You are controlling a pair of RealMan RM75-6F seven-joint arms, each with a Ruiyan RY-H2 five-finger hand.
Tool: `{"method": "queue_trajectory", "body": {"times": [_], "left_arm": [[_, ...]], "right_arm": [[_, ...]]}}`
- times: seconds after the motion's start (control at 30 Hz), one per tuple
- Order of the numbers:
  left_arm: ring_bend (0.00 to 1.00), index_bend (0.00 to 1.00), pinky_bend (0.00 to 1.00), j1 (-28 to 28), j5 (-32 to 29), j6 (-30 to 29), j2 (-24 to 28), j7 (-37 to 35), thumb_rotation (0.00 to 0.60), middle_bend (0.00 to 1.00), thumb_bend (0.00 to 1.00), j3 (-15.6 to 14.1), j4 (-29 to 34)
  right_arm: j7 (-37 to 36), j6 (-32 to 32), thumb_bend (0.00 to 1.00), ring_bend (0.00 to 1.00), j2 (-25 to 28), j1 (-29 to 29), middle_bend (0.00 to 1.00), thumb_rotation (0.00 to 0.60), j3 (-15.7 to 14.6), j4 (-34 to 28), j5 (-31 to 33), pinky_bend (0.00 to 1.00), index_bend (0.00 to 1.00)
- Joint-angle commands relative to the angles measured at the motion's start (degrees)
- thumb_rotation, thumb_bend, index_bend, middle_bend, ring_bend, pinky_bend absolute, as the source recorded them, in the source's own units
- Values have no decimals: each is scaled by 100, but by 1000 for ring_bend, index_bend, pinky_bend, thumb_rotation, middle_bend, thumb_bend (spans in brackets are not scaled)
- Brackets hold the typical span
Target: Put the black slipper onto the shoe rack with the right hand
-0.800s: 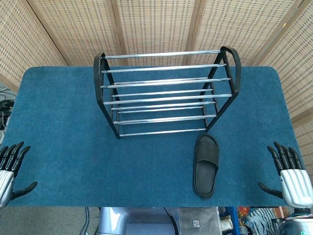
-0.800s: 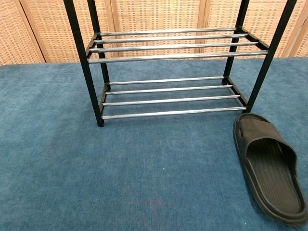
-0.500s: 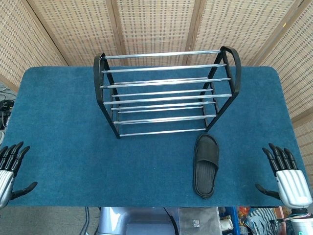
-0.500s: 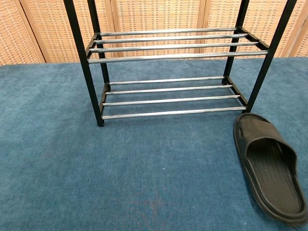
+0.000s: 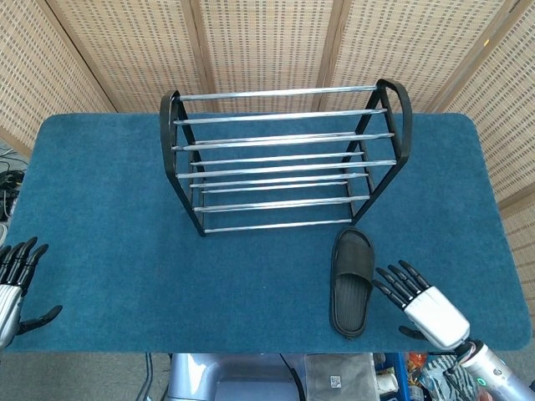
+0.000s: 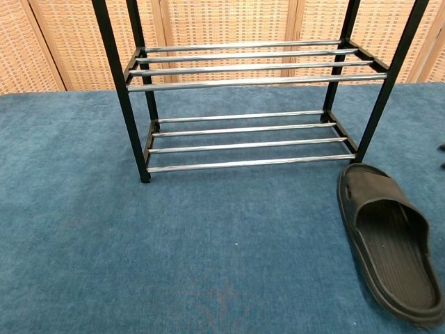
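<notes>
A black slipper lies sole-down on the blue cloth, just in front of the right leg of the shoe rack. The rack is black-framed with chrome bars and holds nothing. My right hand hovers just right of the slipper near the table's front edge, fingers spread toward it, holding nothing and not touching it. My left hand stays at the front left corner, fingers apart and empty. In the chest view only dark fingertips of the right hand show at the right edge.
A blue cloth covers the whole table. Wicker screens stand behind it. Clutter lies on the floor below the front edge.
My right hand has swung in from the front right corner leftward to just beside the slipper. The left hand, slipper and rack have not moved.
</notes>
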State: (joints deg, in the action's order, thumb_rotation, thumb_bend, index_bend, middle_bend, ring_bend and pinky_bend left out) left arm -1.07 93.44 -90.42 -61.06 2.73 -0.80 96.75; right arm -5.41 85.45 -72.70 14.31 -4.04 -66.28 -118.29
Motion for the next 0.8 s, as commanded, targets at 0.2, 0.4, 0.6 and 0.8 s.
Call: {"method": "queue_trajectory", "body": {"times": [0.2,0.4,0.6,0.8], "left_arm": [[0,0,0,-121,-213,266,-5,59,600,0,157,65,28],[0,0,0,-153,-312,336,1,55,600,0,158,94,43],[0,0,0,-160,-325,341,7,43,600,0,157,94,53],[0,0,0,-174,-335,363,7,54,600,0,157,90,51]], "right_arm": [[-927,375,0,0,-1507,749,0,600,-357,2383,-652,0,0],[-1027,259,0,0,-1889,937,0,600,-555,2929,-580,0,0],[-836,99,0,0,-2082,1170,0,600,-742,3035,-563,0,0],[-548,-105,0,0,-1966,1486,0,600,-854,2672,-558,0,0]]}}
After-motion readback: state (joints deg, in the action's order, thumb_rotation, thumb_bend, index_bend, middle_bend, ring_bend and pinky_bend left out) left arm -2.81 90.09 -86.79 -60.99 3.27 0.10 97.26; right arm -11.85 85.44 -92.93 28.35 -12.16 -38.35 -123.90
